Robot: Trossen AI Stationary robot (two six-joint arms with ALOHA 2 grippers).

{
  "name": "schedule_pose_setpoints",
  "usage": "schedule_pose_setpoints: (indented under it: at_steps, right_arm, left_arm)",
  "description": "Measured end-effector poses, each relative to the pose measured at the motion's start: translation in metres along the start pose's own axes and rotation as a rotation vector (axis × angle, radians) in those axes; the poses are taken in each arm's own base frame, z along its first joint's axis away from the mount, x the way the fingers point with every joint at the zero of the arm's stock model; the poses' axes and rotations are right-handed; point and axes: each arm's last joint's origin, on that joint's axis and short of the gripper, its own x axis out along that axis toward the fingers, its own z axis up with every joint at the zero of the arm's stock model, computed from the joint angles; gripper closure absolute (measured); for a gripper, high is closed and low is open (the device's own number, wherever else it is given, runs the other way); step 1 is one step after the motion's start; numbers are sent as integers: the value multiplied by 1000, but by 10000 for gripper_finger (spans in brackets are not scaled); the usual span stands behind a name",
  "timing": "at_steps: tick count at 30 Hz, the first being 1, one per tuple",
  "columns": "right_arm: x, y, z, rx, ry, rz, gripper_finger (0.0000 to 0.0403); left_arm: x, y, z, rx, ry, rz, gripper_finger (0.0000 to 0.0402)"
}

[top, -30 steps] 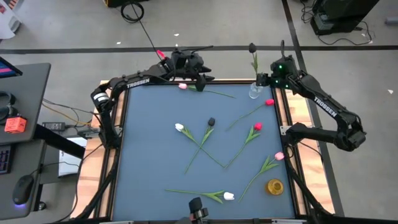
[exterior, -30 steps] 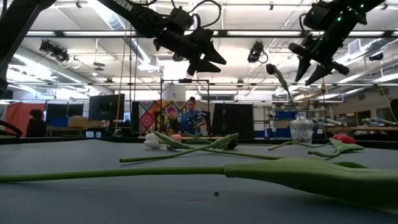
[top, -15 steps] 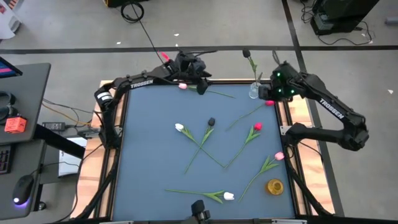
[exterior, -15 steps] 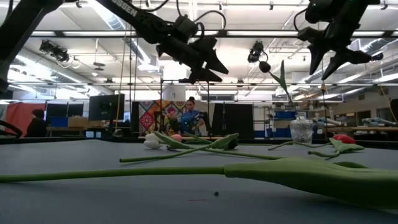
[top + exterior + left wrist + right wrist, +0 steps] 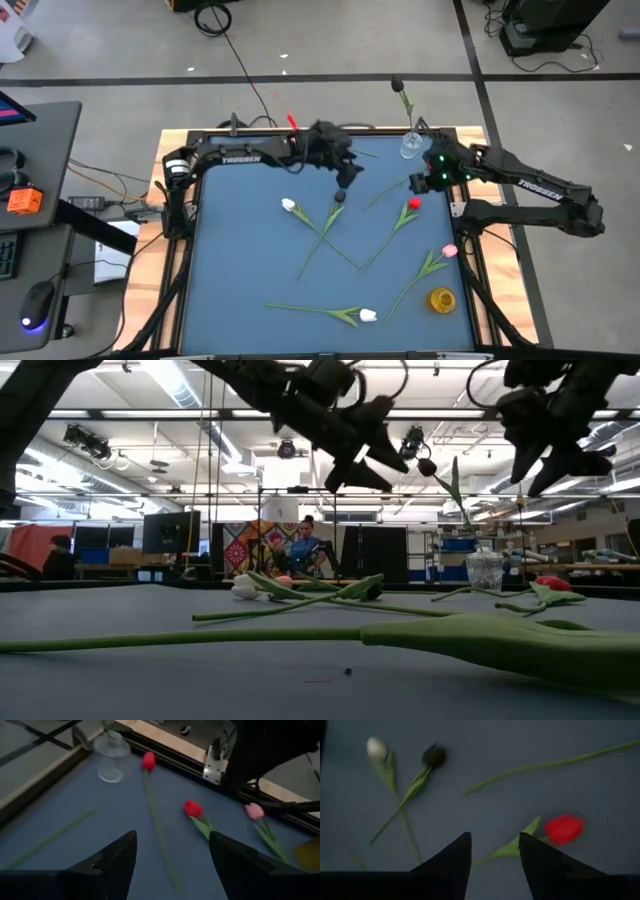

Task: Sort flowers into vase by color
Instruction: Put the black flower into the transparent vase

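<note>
Hovering open-jawed at upper centre, the left gripper (image 5: 345,176) hangs above the black tulip (image 5: 340,196). The right gripper (image 5: 420,183), empty and parted, hangs beside the red tulip (image 5: 414,204). Crossed stems could snag, dragging the white tulip (image 5: 288,205) along.

The overhead view is evenly and softly lit, with faint shadows under the arms on the blue surface (image 5: 250,250). In the low view, rows of ceiling lights (image 5: 180,390) glare brightly behind the dark, silhouetted arms, and the nearest green stem (image 5: 300,637) is soft and out of focus. Both wrist views are dim. The left wrist view is blurred throughout, its glass vase (image 5: 111,757) hazy. In the right wrist view the red tulip (image 5: 563,828) and the white tulip (image 5: 376,748) are smeared, and the fingers (image 5: 451,867) show as black shapes.
</note>
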Motion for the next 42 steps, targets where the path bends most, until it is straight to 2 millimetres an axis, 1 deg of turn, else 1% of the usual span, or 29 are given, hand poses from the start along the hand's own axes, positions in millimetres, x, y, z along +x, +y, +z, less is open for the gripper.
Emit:
schedule_pose_setpoints:
  at_steps: [3, 6, 9, 11, 14, 17, 19, 24, 30, 37, 40, 42]
  right_arm:
    - [0, -1, -14, -34, 18, 26, 229]
    - [0, -3, -25, -57, 17, 47, 229]
    - [0, -4, -32, -85, 8, 67, 229]
    - [1, -2, -35, -109, -1, 98, 229]
    - [6, 2, -37, -129, -6, 147, 229]
    - [12, 7, -39, -129, -7, 191, 229]
    - [14, 10, -42, -117, -4, 206, 229]
    - [17, 15, -49, -64, -16, 204, 229]
    - [16, 19, -58, -20, 10, 219, 229]
    - [18, 21, -60, 3, 14, 206, 229]
    - [19, 21, -61, 19, 23, 200, 229]
    - [19, 21, -61, 25, 28, 198, 229]
  left_arm:
    - [2, -26, -10, -49, 19, 21, 147]
    - [2, -46, -26, -108, 89, 89, 148]
    - [-2, -56, -46, -140, 207, 204, 155]
    - [-2, -60, -58, -180, 284, 257, 162]
    - [-1, -61, -72, -232, 364, 305, 173]
    - [1, -61, -75, -249, 383, 314, 179]
    - [8, -61, -79, -264, 393, 286, 179]
    - [24, -57, -97, -271, 463, 284, 179]
    - [39, -45, -112, -285, 528, 302, 179]
    - [38, -39, -113, -298, 538, 343, 180]
    - [37, -39, -115, -339, 565, 347, 183]
    - [35, -43, -119, -364, 601, 355, 184]
